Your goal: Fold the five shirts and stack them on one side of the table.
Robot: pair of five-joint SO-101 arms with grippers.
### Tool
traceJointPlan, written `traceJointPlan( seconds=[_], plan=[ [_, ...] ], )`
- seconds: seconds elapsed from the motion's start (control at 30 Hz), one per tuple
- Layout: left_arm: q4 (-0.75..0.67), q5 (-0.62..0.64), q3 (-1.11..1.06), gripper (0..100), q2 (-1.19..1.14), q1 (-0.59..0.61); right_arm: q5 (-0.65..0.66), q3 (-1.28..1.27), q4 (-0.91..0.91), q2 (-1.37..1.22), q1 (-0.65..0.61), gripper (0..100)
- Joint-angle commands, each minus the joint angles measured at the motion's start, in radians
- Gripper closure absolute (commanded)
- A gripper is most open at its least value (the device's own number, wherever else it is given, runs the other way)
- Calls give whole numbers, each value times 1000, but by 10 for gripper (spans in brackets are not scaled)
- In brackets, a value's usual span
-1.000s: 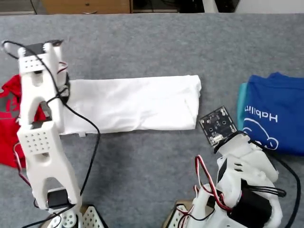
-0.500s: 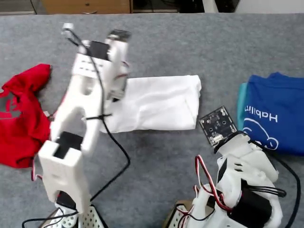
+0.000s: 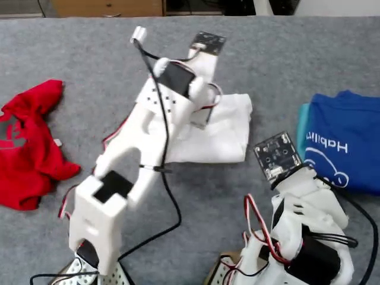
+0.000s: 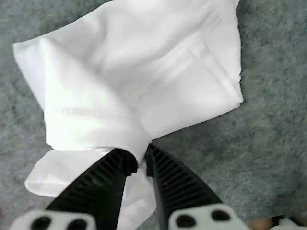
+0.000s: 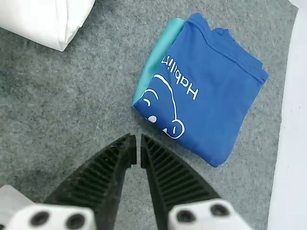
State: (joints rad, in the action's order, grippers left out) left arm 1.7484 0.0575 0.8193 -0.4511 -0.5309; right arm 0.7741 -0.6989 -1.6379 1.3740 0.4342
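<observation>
Dragged rightward, folding over — left pincer [image 4: 139,157] clenched on white shirt [image 4: 144,72], length still left–right.

Bright, even overhead light, soft shadows; the white shirt [image 4: 144,72] nearly washes out.

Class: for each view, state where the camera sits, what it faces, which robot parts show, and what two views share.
High view: overhead, facing the table; left arm, right arm show.
Left wrist view: left wrist, facing the white shirt; left pincer shows.
Right wrist view: right wrist, facing the blue shirt; right pincer shows.
Shared: white shirt, both wrist views.
</observation>
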Motion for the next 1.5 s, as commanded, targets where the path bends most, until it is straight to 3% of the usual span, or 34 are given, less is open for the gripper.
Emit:
traceJointPlan(
  seconds=[0.0, 0.53, 1.23, 1.47],
  plan=[
    [9, 46, 160, 982, -58, -20, -12, 38, 5, 7, 19, 965],
    [9, 58, 623, 982, -426, -37, -12, 36, -20, 7, 19, 965],
    [-127, 52, 631, 977, -440, -140, -5, -88, -37, 262, 19, 965],
    [-155, 58, 618, 822, -464, -144, -5, -88, -37, 263, 19, 965]
  ],
)
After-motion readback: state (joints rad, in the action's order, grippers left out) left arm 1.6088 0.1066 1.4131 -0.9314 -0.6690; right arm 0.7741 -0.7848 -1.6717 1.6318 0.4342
